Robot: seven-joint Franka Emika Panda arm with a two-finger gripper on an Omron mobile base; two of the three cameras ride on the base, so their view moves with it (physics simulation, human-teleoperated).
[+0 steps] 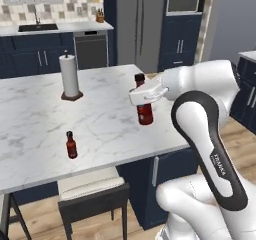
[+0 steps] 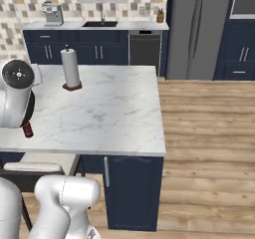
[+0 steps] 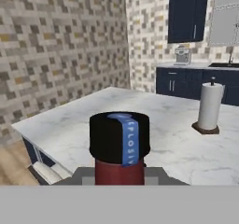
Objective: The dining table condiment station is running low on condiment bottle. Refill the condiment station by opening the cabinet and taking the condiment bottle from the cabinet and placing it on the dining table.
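Jaws closed on the condiment bottle (image 1: 145, 109), gripper (image 1: 146, 95) clamped at its neck under the black cap (cap fills the near hand view). Bottle upright, base above the dining table (image 1: 100, 119). Second red bottle (image 1: 71, 145) nearer the front edge, paper towel roll (image 1: 69, 77) behind.

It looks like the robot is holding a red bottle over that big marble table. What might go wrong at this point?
Two things, I'd guess. The gripper holds the condiment bottle high, just under its black cap, so the tall bottle could tip when released unless its base sits flat on the dining table. It also stands fairly near the table's right edge, so a topple that way might roll it off. The smaller bottle and paper towel roll stand well apart, so bumping them seems unlikely.
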